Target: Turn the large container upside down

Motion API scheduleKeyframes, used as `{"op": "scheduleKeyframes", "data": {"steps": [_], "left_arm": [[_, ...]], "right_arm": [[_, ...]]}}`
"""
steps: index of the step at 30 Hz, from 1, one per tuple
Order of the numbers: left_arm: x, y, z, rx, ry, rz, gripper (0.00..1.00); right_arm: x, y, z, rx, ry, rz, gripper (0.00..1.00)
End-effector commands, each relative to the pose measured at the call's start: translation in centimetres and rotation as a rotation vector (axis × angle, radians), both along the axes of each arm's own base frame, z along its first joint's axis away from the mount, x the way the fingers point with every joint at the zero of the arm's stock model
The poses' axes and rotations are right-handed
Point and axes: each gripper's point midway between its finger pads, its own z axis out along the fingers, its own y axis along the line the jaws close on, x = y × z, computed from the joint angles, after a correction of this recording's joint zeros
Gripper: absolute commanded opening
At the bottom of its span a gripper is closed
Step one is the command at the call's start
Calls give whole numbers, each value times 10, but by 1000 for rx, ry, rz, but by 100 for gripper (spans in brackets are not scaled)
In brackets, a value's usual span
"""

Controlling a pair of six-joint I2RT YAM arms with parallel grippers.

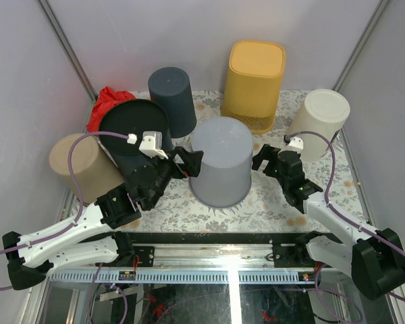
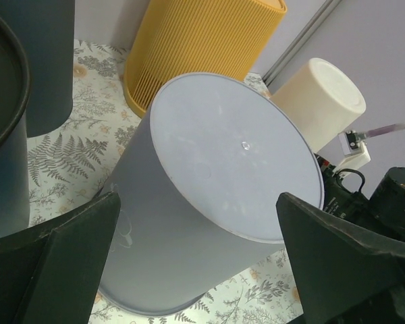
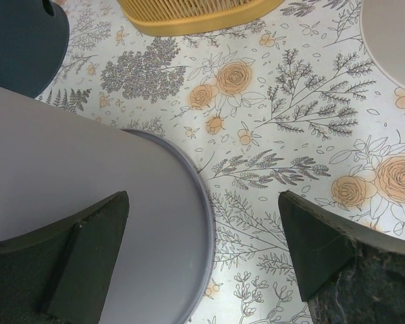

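Floral-covered table (image 1: 270, 202): my left gripper (image 1: 191, 162) and right gripper (image 1: 262, 159) are both spread, holding nothing. Between them, mid-table, the large grey container (image 1: 221, 158) stands closed end up, axis roughly upright, left gripper nearer.

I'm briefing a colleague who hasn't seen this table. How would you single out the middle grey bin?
Start at the floral tablecloth and go to its middle. There, between the left end effector and the right end effector, stands a pale grey smooth plastic bin, bottom up. It alone is light grey, unlike the ribbed yellow basket behind it.
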Motion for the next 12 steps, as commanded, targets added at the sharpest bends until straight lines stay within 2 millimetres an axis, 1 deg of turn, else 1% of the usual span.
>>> {"op": "scheduleKeyframes", "data": {"steps": [1,7,12], "left_arm": [[1,5,4,-16,1,31,100],[1,6,1,-17,12,42,100],[0,9,4,-23,11,45,100]], "right_arm": [[4,3,21,19,-67,8,99],[3,4,24,27,-76,13,99],[5,7,18,16,-44,25,100]]}}
